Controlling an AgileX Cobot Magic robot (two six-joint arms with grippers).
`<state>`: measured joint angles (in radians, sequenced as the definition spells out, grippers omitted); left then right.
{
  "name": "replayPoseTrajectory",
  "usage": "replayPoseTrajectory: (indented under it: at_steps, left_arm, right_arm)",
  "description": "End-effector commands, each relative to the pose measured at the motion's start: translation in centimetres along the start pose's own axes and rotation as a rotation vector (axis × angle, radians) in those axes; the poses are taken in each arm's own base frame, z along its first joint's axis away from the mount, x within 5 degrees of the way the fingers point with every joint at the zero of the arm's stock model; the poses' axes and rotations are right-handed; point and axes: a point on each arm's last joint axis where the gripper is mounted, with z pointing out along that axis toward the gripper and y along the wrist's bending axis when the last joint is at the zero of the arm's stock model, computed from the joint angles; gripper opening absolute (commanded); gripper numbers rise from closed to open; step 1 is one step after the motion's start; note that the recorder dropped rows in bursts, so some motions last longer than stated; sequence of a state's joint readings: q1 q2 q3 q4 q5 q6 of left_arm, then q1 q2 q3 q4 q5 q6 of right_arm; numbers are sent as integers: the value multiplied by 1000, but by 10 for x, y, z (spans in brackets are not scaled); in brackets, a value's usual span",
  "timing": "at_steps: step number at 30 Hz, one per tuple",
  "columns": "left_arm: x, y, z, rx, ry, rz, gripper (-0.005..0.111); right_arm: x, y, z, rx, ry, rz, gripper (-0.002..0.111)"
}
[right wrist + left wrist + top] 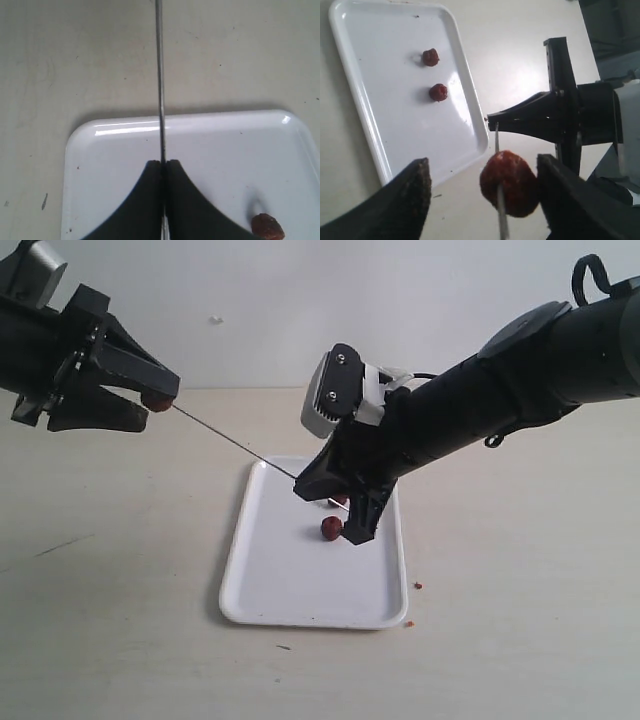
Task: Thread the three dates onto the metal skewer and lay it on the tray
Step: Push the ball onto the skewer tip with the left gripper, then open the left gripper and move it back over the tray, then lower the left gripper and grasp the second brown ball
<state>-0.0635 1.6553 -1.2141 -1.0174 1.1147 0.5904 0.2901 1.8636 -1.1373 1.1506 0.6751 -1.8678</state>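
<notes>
The thin metal skewer (230,440) slants over the table from my left gripper (155,405) down to my right gripper (300,485). The right gripper (163,162) is shut on the skewer (160,75) above the white tray (300,590). One date (510,182) is threaded on the skewer (496,135) and hangs between the wide-apart fingers of my open left gripper (482,165), close to one finger. Two more dates (430,57) (438,92) lie on the tray (380,100). In the exterior view, one tray date (331,528) shows and the other is mostly hidden behind the right gripper.
Tiny reddish crumbs (418,585) (408,622) lie on the tan tabletop by the tray's right and front edges. A white wall stands behind the table. The right arm (520,380) reaches in over the tray from the right.
</notes>
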Motion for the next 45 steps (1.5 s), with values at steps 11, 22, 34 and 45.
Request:
replayPoseTrajectory:
  at_steps: [11,22,34,45]
  left_arm:
    - [-6,2,1,-39,-72,74,70]
    - [-1,-19,41,-260,-52,361,70]
    - [19,-52,142,-465,94,401,70]
    - [7,-44,237,-652,300,304,70]
  right_arm:
    - [3,-20,-3,237,-6,364,0]
    - [26,-45,-22,390,-3,659,0]
    - [87,-73,-79,351,1,919,0]
    - [85,-71,-76,333,13,903,0]
